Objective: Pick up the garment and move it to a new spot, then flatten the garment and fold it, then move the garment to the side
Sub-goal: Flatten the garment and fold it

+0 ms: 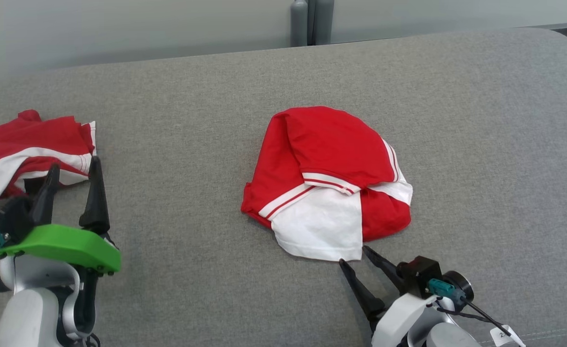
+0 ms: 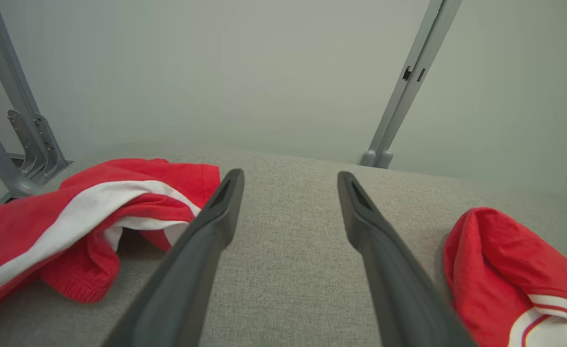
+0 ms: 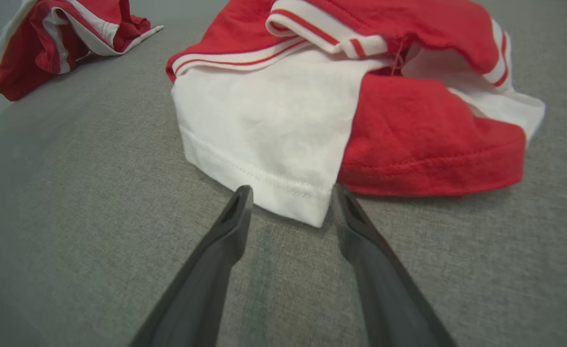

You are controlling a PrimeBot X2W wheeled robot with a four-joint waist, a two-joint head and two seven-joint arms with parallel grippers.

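Your left claw [image 1: 74, 163] stands wide open with nothing between its fingers, which point up the grey cushion [image 1: 192, 144]. In the head view its tips sit at the near edge of the second garment [image 1: 28, 144], a crumpled red-and-white bundle at the far left of the cushion. In the left wrist view that second garment lies just left of the left finger, and bare grey fabric shows between the two fingers. Whether the left finger brushes the cloth, you cannot tell from these views.

Moving right, the garment [image 1: 327, 178] lies near the middle of the cushion, well apart from the second garment. It is bunched into a rounded mound. The top is red, striped white-and-red bands cross the middle, and a white panel lies at the near side with a red hem beside it to the right. A grey post [image 1: 310, 21] stands behind the cushion's far edge, above the garment in the head view.

Your right claw [image 1: 353, 254] is at the garment's near edge, partly open and holding nothing. In the right wrist view the white corner [image 3: 307, 207] of the panel sits between the two fingertips, one tip on either side of it.
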